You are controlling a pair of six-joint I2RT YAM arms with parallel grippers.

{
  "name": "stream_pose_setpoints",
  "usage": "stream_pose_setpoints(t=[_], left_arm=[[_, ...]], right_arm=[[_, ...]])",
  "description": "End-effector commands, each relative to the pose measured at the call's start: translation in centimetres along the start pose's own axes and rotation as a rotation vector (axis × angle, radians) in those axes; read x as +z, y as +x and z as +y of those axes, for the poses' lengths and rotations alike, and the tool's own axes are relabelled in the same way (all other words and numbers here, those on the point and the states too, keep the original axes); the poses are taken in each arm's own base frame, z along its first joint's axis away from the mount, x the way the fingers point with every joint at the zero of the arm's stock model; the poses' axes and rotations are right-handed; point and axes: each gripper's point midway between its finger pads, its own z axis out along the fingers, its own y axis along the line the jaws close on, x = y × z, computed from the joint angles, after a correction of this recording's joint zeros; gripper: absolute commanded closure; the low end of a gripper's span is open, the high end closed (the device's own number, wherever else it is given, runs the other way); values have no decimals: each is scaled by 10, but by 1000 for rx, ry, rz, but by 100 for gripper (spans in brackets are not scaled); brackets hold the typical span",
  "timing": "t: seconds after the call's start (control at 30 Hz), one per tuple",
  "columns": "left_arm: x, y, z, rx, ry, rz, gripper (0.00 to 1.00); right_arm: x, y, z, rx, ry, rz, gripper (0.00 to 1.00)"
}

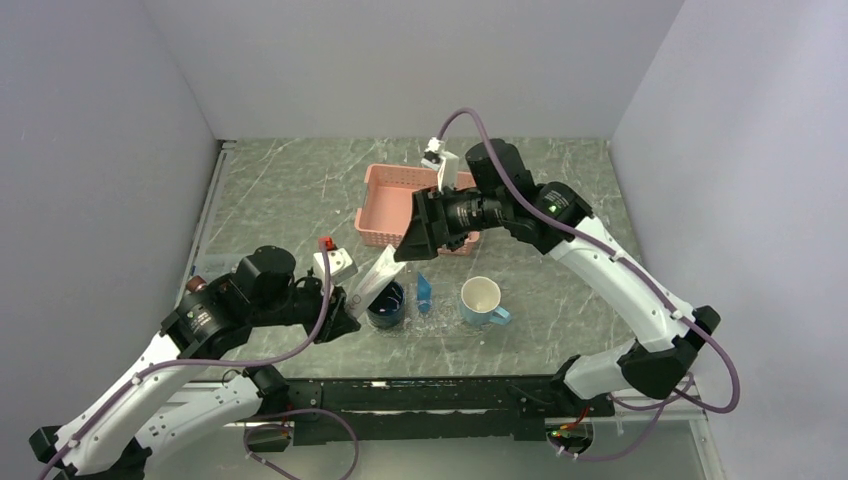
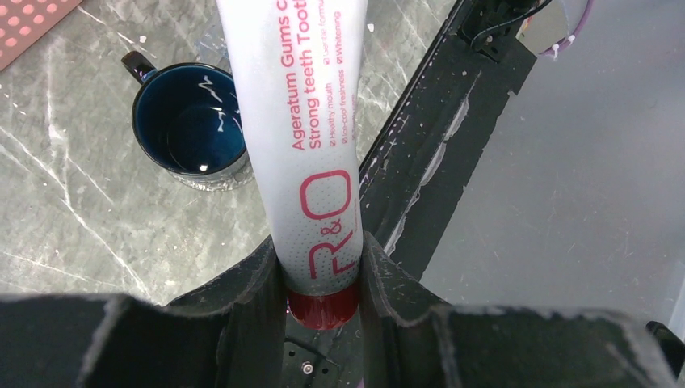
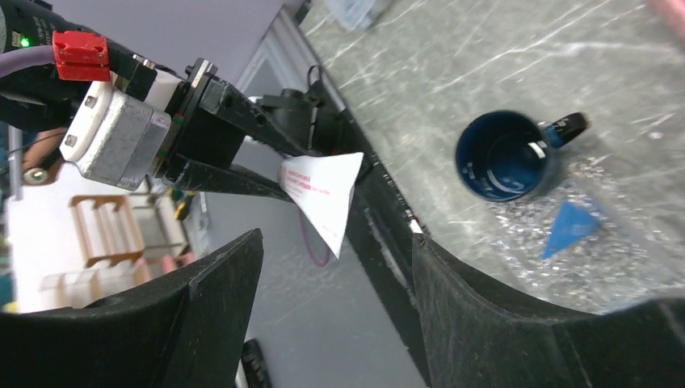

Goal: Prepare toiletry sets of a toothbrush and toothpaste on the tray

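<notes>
My left gripper is shut on a white toothpaste tube with red lettering, gripped just above its red cap. It holds the tube slanting up over the dark blue mug. The tube also shows in the top view and the right wrist view. A small blue tube stands upright on the clear tray between the two mugs. My right gripper is open and empty, raised above the tray in front of the pink basket. No toothbrush is in view.
The dark blue mug stands at the tray's left end and a light blue mug at its right end. A pink slatted basket sits behind them. The black rail runs along the near table edge.
</notes>
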Motion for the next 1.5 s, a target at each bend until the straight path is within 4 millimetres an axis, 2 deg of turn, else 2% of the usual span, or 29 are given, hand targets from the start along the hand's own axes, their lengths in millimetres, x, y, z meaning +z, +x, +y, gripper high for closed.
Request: stream_pose_setpoints(t=[0.0,0.23,0.37,0.57,0.7,0.8,0.87,0.9,0.97,1.07,1.13,1.3,1.47], left_arm=[[-8,-18,-3,70,-12,-65,100],[-6,-16,-6,84,-1,-56,100],[-7,-17,-6,92,-6,-64,100],[-7,-17,-7,94,-4,-63,100],[-7,-17,-6,96,-7,-63,100],[-7,-17,-7,96,-7,-62,100],[-7,-16,-7,94,-6,-57,100],[-7,-17,-7,94,-6,-58,100],[-6,-16,-7,94,-4,-55,100],[-6,-16,-7,94,-2,-54,100],[-6,-16,-7,93,-2,-52,100],[-7,-16,-8,94,2,-51,100],[-6,-15,-10,90,15,-42,100]], right_arm=[[12,2,19,49,-147,40,30],[35,11,28,104,-250,107,36],[42,21,35,115,-294,149,44],[43,29,38,130,-316,166,64],[40,34,38,130,-319,168,73],[37,37,37,130,-312,164,92],[35,38,37,129,-309,162,98],[34,38,36,130,-306,159,96],[32,39,37,128,-306,153,80],[28,38,38,119,-298,141,64],[25,37,38,114,-290,136,59],[21,34,35,114,-269,125,57],[21,30,29,125,-256,109,61]])
